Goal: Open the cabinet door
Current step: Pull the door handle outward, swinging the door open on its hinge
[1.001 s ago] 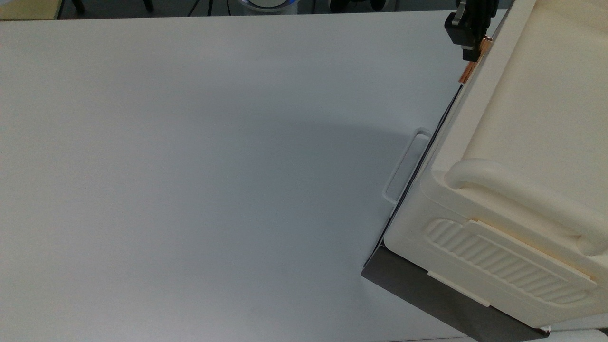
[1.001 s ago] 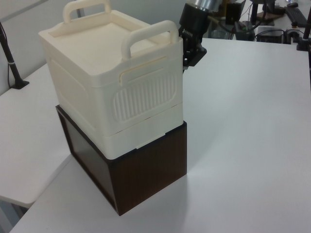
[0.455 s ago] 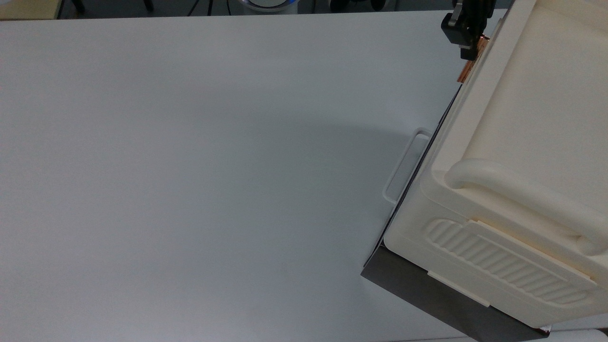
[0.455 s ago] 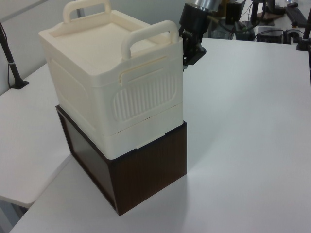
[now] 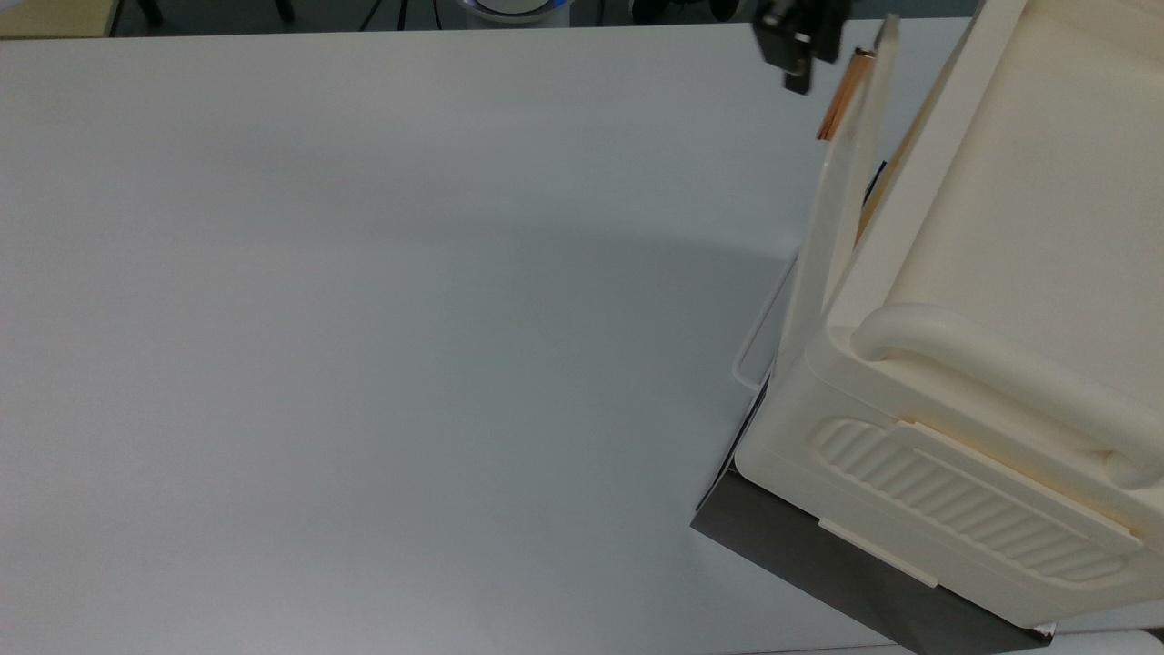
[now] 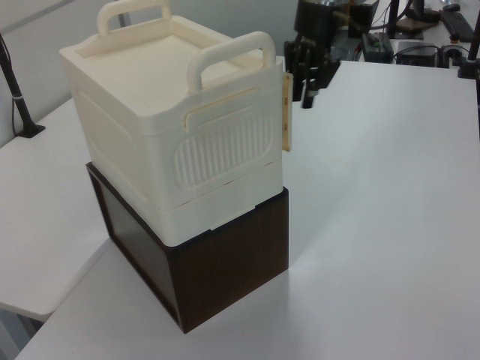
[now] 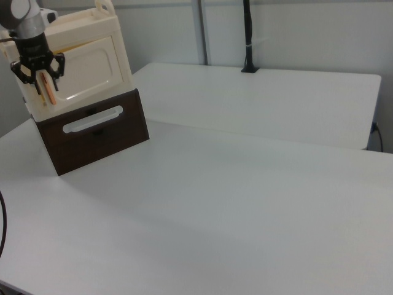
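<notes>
Top view, left to right. Bench (image 5: 364,318) spreading leftward from the gripper (image 5: 798,44). Gripper drawn back from the cabinet front since half a second ago; partly open, still opening. Just right of it, copper handle (image 5: 838,95). Below-right of the gripper, cabinet door (image 5: 841,209), flush before, now swung ajar from the cabinet (image 5: 1000,227). Judged: opening begun, wider swing remaining.

Bright, even overhead light; soft shadow on the bench (image 5: 564,300) beside the cabinet (image 5: 991,300); slightly soft focus throughout.
</notes>
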{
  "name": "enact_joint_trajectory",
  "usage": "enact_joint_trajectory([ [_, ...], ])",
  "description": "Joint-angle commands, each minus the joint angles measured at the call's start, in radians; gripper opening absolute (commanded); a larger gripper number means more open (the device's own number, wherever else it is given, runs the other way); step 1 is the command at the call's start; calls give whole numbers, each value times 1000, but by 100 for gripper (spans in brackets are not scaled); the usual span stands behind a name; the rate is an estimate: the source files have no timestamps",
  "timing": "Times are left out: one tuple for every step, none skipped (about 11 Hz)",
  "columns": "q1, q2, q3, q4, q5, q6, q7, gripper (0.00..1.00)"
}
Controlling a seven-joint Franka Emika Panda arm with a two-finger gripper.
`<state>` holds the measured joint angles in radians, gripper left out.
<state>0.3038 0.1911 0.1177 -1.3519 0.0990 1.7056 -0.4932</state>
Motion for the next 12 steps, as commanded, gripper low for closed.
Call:
enact_joint_trajectory([
  [-89, -85, -6, -10, 7, -141, -16, 86],
  [-115, -116, -7, -10, 4, -153, -10, 86],
  [-129, -140, -6, -7, 4, -153, 14, 86],
  [-130, -156, -3, -4, 11, -152, 31, 86],
  [-123, -157, 3, -3, 13, -140, 36, 86],
  [-114, -156, 14, -1, 18, -118, 35, 88],
  [-80, -156, 20, -3, 36, -65, 36, 88],
  [-43, -148, 22, -3, 42, -16, 45, 93],
  [-8, -138, 22, -3, 44, 32, 62, 94],
  [17, -136, 22, -4, 44, 52, 70, 94],
  [38, -134, 22, -7, 44, 69, 71, 94],
  [55, -124, 22, -10, 42, 86, 73, 94],
])
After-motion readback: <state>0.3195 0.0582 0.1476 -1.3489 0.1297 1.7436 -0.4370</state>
